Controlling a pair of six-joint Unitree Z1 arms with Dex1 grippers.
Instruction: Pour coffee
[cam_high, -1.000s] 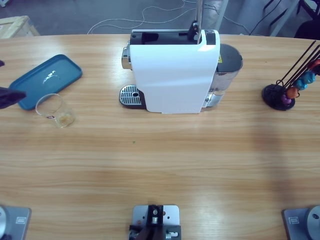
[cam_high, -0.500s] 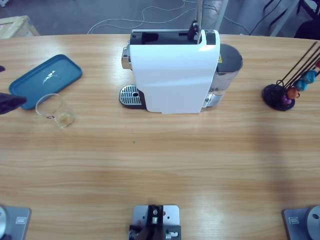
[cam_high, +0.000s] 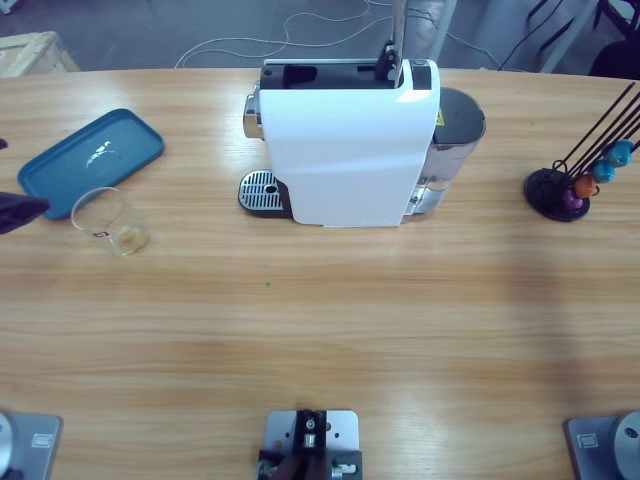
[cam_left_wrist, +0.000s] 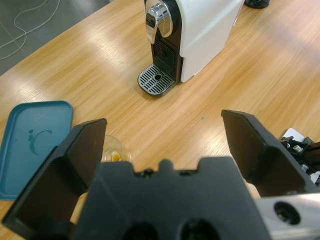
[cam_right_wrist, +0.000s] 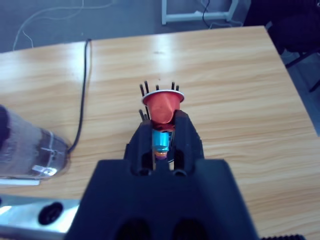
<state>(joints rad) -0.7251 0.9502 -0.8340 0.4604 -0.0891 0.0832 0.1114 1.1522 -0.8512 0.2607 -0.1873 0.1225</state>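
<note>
Landmark is the white coffee machine (cam_high: 345, 140), mid-table toward the far edge. The glass (cam_high: 110, 220) stands well off to the spout side of the machine, not on the drip grille (cam_high: 262, 191), just beside the near edge of the blue tray (cam_high: 90, 162). Coffee (cam_high: 129, 236) is only a thin brown film with tan foam at the bottom of the glass. Left pincer (cam_left_wrist: 165, 150) is spread wide and holds nothing; the wrist view looks across the glass toward the machine front, and in the high view only a dark tip (cam_high: 18, 210) shows at the table (cam_high: 320, 330) edge, beyond the glass from the machine. Right pincer (cam_right_wrist: 162, 125) is on the opposite side of the machine, pressed together right at the capsule rack (cam_high: 580, 180), with a red capsule (cam_right_wrist: 163, 106) above its tips; can't tell whether it is pinching that capsule or just sitting closed against the rack. Risks, as I judge them: clear thin glass is easy to misjudge, so a low or off-centre approach by the left pincer could shove it onto the tray lip and tip it. A hard squeeze could let it slip or skate on the wood. With so little liquid, the pour needs a steep tilt, and a loose hold could then drop the glass. On the far side, pulling the right pincer away carelessly could drag the light wire rack or scatter capsules.
</note>
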